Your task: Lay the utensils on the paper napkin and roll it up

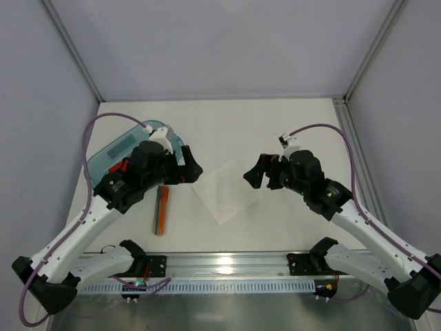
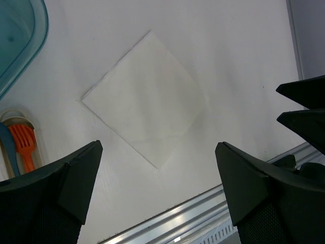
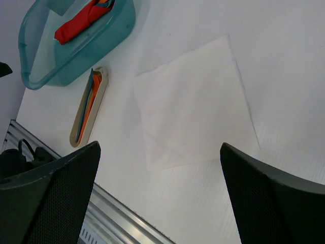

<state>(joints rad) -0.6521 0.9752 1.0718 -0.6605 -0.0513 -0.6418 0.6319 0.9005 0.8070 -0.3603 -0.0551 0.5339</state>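
handling. i judge the paper napkin point(image 3: 195, 104) to be thin and limp. it will crease, slide on the smooth table point(image 1: 275, 131) and drag along with any finger that brushes it. i would take it at a corner or along one edge with a light pinch, and only once weight rests on it. the utensils point(image 3: 89, 105) look like light, stiff plastic, probably slippery between the pads. a grip across the middle of the handles seems safest, since they lie nested and may come apart.

appearance. the napkin is white, square and flat, turned corner-on to the rail point(image 1: 220, 262), with faint creases. the utensils are a stacked set, beige outermost with orange and blue inside.

position. the napkin lies mid-table between the two arms. the utensils lie on the bare table to its left, apart from it and just beside the teal tray point(image 1: 118, 147). the tray holds a red-orange item i cannot identify.

grippers. the left gripper point(image 2: 157, 147) hangs near the napkin's left corner, jaws spread wide, nothing held. the right gripper point(image 3: 160, 148) hangs near the right corner, also wide apart and empty. no utensil is on the napkin yet.
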